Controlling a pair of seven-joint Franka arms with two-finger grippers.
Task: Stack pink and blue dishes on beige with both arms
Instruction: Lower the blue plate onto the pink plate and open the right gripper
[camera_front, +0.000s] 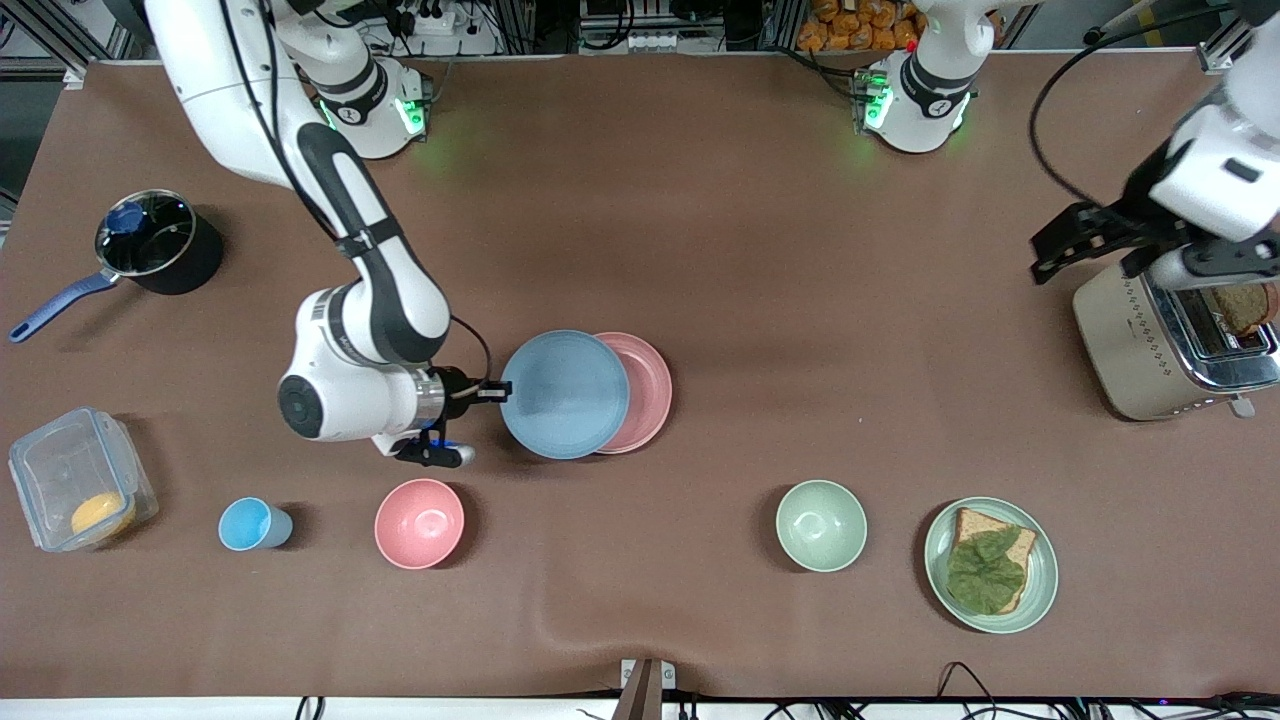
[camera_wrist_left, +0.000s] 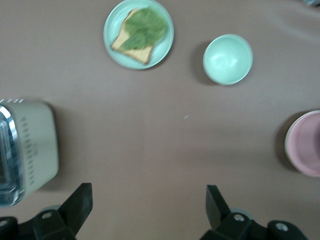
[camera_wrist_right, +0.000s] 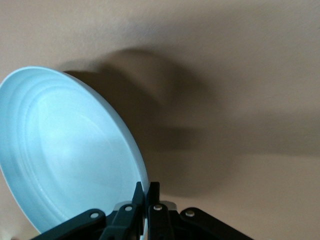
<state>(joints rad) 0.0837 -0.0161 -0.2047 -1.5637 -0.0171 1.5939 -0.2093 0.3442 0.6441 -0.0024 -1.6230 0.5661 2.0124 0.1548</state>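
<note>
right hand (camera_front: 497, 392) pinches rim of flat round pastel blue plate (camera_front: 565, 394), tilted over flat round pastel pink plate (camera_front: 645, 391) at tabletop (camera_front: 760, 250) centre. left hand (camera_wrist_left: 150, 207) spread wide, waits above toaster (camera_front: 1170, 345). pink appears placed, blue not yet released; beige plate not visible beneath. count: three plates visible, two bowls, one cup.
</note>
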